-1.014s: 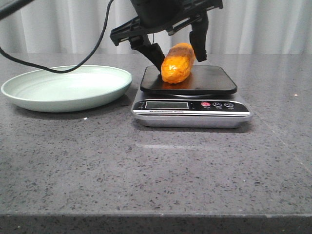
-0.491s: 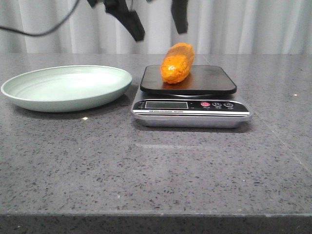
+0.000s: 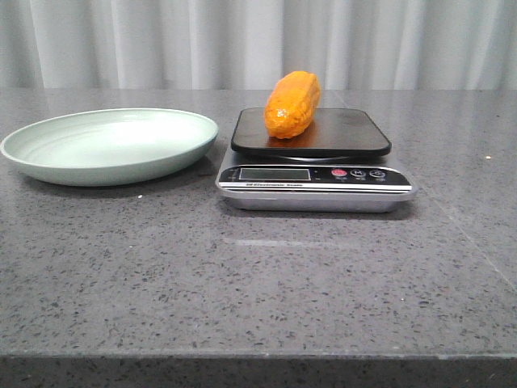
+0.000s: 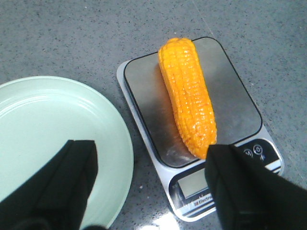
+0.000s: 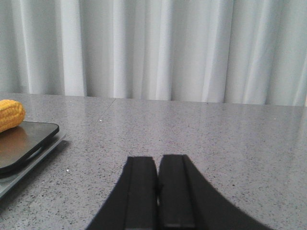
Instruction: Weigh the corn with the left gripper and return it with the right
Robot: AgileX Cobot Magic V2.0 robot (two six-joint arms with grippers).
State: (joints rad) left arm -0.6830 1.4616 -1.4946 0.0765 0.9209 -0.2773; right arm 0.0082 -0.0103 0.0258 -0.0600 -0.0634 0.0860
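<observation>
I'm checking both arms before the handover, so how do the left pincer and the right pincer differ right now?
The left pincer is open with its fingers spread wide; the right pincer is shut with its fingers pressed together. The left pincer hangs above the corn on the scale; the right pincer sits low, off to the scale's side. Both are black and empty.

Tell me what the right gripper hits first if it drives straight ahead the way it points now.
Probably nothing soon. The right gripper, fingers together, points over bare table toward the curtain. The scale with the corn sits off to one side of that line, though depth is unclear.
</observation>
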